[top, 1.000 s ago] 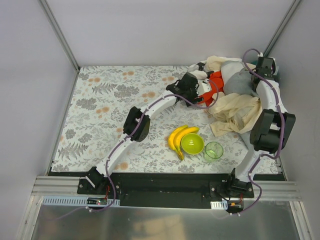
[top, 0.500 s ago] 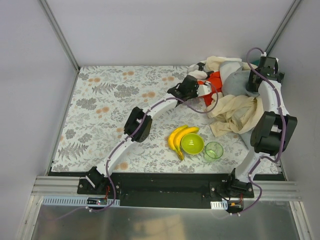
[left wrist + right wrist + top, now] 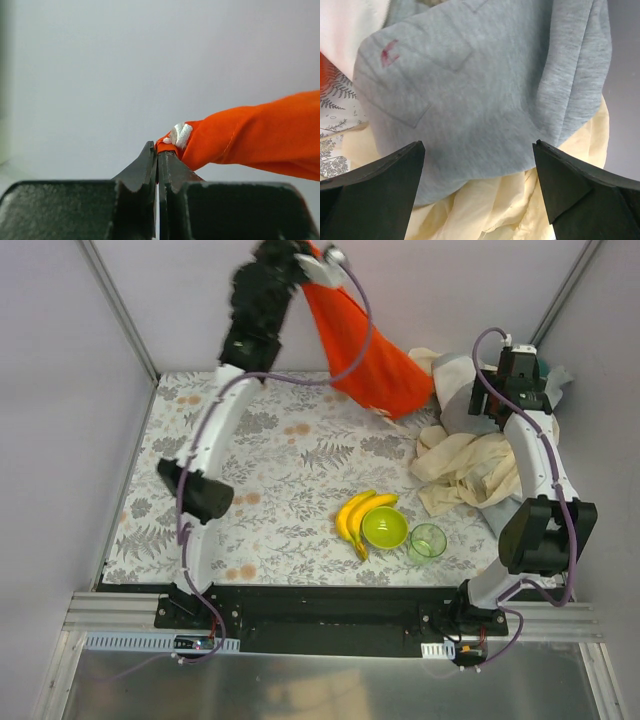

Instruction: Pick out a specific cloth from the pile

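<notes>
The orange-red cloth hangs high over the back of the table, its lower end trailing down near the pile. My left gripper is raised at the top of the overhead view, shut on the cloth's upper edge. In the left wrist view the closed jaws pinch an orange hem with a white cord at the left gripper. My right gripper hovers over the pile at the back right. The right gripper stands wide open above the grey garment and the cream-yellow garment.
Two bananas, a green bowl and a clear green cup sit in front of the pile. The floral table cover spreads left of them. Grey walls close in the back and both sides.
My left arm has swung up and back from the pile, lifting the orange-red cloth out and into the air. The right gripper has opened wide over the grey garment.
</notes>
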Motion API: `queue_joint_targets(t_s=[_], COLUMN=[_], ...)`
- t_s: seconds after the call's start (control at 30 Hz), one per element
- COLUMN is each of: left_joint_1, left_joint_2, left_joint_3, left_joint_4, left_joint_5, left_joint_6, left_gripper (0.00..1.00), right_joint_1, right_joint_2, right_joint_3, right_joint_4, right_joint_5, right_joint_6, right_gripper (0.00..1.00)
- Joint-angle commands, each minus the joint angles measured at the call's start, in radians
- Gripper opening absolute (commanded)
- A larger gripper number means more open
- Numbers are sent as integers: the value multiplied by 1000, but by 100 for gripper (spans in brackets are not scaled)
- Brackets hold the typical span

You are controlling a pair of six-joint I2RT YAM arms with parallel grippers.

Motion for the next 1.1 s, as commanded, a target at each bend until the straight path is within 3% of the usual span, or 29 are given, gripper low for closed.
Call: queue_joint_targets(t_s=[0.0,0.23,0.47,0.67,0.87,1.07], left_joint_1=[121,379,412,456,559,721], left_joint_2=[-360,-627,-775,-927,-1029,-1030], left_joint_3=[89,-228,-686,-1170,-1598,-1707], left_joint_4=[134,-32,-231,-289,-394,-693], left_joint_5=[-15,-78,-210,-271,-216,-142], left_joint_6=[184,-63,-183,-325,-530,-726], left_gripper=[0,0,0,0,0,0], right_joint_1=[-15,45,134,201,240,267], right_joint_2=[-28,-105,-181,-266,-316,-352], right_joint_3=[21,-3,-46,-109,-149,-184], right_joint_4=[-14,-3,12,52,55,58], right_joint_5=[-37,-59,-54,-37,-5,-2], right_joint_6=[69,67,38,9,-17,-15], right_gripper=[99,99,99,99,99,99])
